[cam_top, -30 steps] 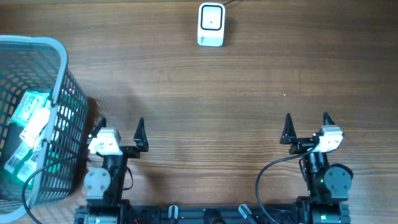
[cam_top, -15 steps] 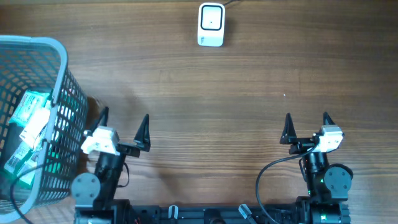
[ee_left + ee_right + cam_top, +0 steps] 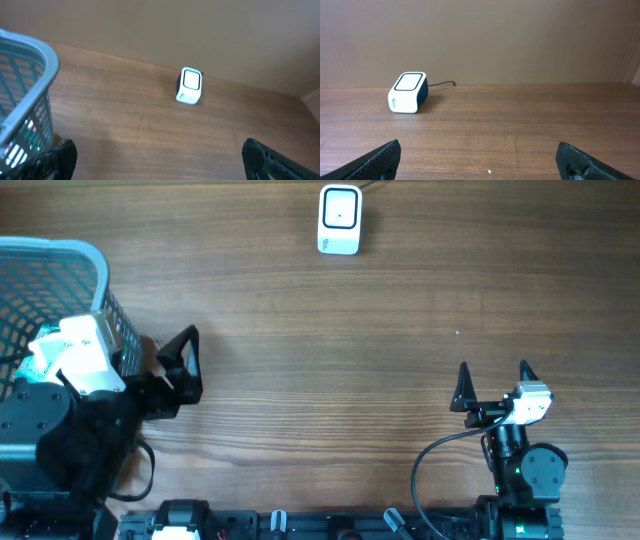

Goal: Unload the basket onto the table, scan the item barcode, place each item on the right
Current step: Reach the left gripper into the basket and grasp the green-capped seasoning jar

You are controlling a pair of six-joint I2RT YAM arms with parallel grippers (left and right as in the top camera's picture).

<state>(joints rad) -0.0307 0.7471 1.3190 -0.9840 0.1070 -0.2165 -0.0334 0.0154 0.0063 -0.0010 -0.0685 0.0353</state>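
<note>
Left gripper [image 3: 188, 365] first: jaws spread as wide as they go, nothing between them, nothing touched. It hung well to the left of the scanner [image 3: 339, 220] and on the robot's side of it, just off the right wall of the basket [image 3: 60, 248]. From the left wrist camera both black fingers [image 3: 62, 156] framed bare table [image 3: 350, 330], with the scanner small and far ahead, a little right of centre.

Over to the right gripper [image 3: 493, 370]: just as wide open and empty, low over the wood, to the right of the scanner and well back from it toward the robot. Its own camera looked between the two fingertips [image 3: 377, 159] straight at the scanner, ahead and to the left.

The scanner itself was a small white box with a dark-framed window on top and dark sides, a thin black cable [image 3: 442, 84] trailing behind it, sitting alone at the far edge.

The items [image 3: 12, 152] lay down in the pale blue mesh basket, far left of the scanner. Through the mesh they showed only as white and coloured scraps; any barcode was too small to read, and from overhead the left arm covered most of them.
</note>
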